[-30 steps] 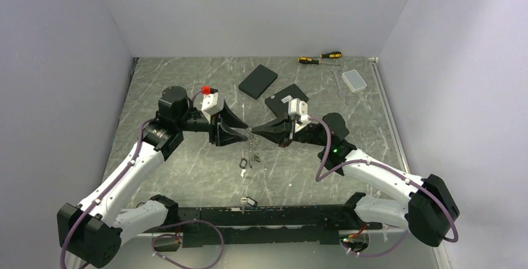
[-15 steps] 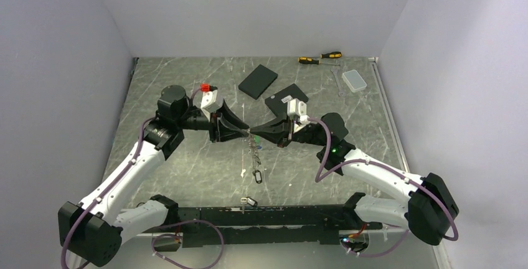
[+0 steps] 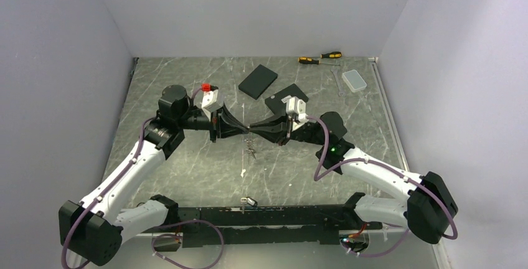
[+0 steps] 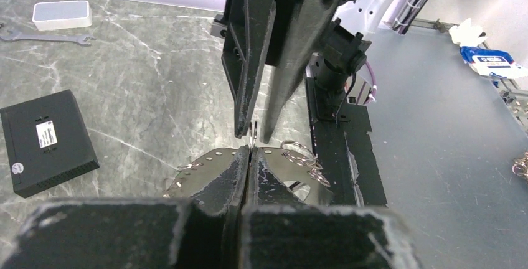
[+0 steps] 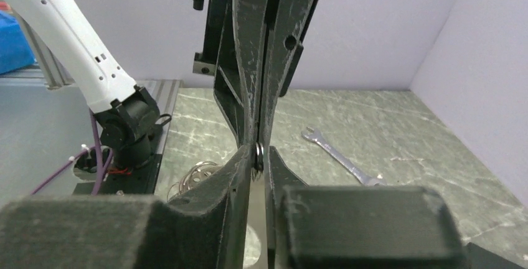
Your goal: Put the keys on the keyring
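The two hands met tip to tip in the air, well beyond the rail [image 3: 280, 214] and over the middle of the surface [image 3: 199, 169], with the ring [image 5: 257, 152] between them. The left hand [image 3: 245, 132] was fully closed, pinching the ring's thin wire at its tips. The right hand [image 3: 254, 132] faced it from the other side. Its jaws were almost together, leaving only a narrow slit with the same wire in it.

This looked like a handover. With the ring gripped by the left hand, the right hand could then let go and fetch a key. A small bunch of keys [image 3: 251, 151] hung off the ring just below the meeting point, clear of the surface. One more key [image 3: 249, 201] lay alone just beyond the rail, not yet threaded.

A second earlier the left hand stood about half open, its fingers forked around the ring's end. The bunch then trailed lower, nearer the rail. Since then the left jaws had shut and the bunch had drawn up higher and tighter under the hands. The right hand had hardly shifted.
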`<action>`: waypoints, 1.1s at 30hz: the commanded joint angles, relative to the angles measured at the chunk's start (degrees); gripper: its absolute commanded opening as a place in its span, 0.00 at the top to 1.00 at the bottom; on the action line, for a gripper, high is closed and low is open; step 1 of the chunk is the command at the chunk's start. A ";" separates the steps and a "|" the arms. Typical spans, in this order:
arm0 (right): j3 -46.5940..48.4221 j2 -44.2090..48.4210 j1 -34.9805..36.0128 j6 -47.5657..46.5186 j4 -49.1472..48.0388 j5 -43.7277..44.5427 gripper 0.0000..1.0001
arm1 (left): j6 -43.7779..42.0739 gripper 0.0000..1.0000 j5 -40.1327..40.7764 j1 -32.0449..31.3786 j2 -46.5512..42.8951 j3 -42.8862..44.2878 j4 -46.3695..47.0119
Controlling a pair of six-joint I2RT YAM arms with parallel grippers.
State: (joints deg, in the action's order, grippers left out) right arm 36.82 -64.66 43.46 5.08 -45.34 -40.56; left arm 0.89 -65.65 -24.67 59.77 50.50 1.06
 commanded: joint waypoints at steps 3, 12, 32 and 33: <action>5.78 0.62 1.10 -1.43 2.88 -1.10 0.55 | -1.83 1.00 2.28 0.10 -2.02 1.41 -0.02; 3.80 4.42 1.09 -7.01 10.22 1.32 0.45 | -6.95 1.00 4.84 0.14 -6.05 -1.65 2.41; 4.54 3.63 1.48 -16.05 20.88 -6.30 0.52 | -43.50 1.00 2.38 0.06 -16.64 -17.19 14.36; 4.69 3.52 1.60 -16.71 21.47 -5.95 0.53 | -45.63 1.00 1.92 0.06 -16.99 -17.34 13.60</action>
State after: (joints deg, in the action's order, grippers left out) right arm 39.81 -60.97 44.51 -7.53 -25.61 -44.31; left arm -33.26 -59.88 -24.67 44.69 32.91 12.88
